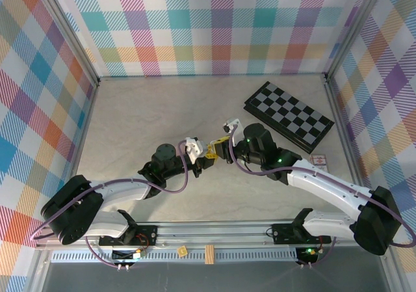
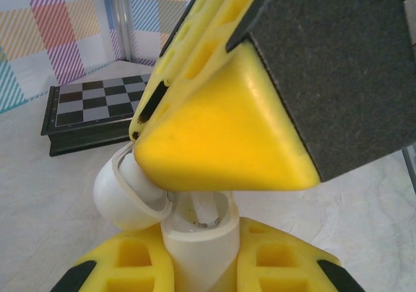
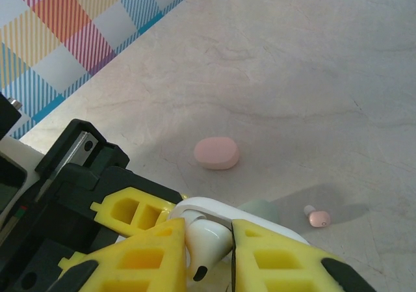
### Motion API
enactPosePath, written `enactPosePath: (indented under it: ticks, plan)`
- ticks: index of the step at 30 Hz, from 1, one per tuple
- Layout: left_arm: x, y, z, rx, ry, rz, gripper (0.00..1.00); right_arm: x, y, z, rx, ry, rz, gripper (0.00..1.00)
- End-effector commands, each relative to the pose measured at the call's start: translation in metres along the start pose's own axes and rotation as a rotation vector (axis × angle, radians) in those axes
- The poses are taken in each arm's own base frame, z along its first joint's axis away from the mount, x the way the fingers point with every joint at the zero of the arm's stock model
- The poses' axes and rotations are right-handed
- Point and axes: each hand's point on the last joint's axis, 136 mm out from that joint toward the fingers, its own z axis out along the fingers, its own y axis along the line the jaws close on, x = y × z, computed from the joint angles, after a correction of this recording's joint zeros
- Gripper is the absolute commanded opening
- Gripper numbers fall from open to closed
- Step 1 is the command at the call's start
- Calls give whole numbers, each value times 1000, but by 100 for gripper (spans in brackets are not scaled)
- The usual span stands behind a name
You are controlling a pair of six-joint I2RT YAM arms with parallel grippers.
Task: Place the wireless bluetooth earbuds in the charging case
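Observation:
My left gripper [image 2: 200, 261] is shut on the white charging case [image 2: 195, 256], held upright with its lid [image 2: 123, 198] swung open to the left. A white earbud stem [image 2: 205, 209] stands in the case's opening. My right gripper [image 3: 209, 248] is shut on that white earbud [image 3: 209, 237] and presses down right over the case [image 3: 211, 209]. One of its yellow fingers [image 2: 221, 142] covers the case mouth in the left wrist view. In the top view both grippers meet mid-table, left [image 1: 198, 154] and right [image 1: 223, 146]. A pink earbud [image 3: 318, 218] lies on the table.
A pink case [image 3: 216, 153] and a mint green case [image 3: 260, 209] lie on the table beyond the grippers. A folded chessboard [image 1: 289, 116] sits at the back right, with a small card [image 1: 318, 160] near it. Plaid walls enclose the table.

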Motion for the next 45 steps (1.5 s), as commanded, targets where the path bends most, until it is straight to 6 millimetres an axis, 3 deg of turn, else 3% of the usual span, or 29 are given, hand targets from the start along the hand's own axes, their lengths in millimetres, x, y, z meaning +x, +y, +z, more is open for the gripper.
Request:
enactPosePath:
  ticks: [1, 6, 36, 45]
  plan:
    - [-22, -4, 4, 17, -75, 24, 0, -3, 3, -1, -10, -34, 19, 21]
    - [-23, -4, 5, 17, -79, 24, 0, -4, -4, -5, 29, -52, 41, 22]
    - [-22, -1, 9, 5, -86, 28, 0, 2, 1, 14, -6, -29, 202, 20]
    - [-20, 4, 9, -23, -82, 29, 0, 8, -8, 17, 63, 9, 275, 20]
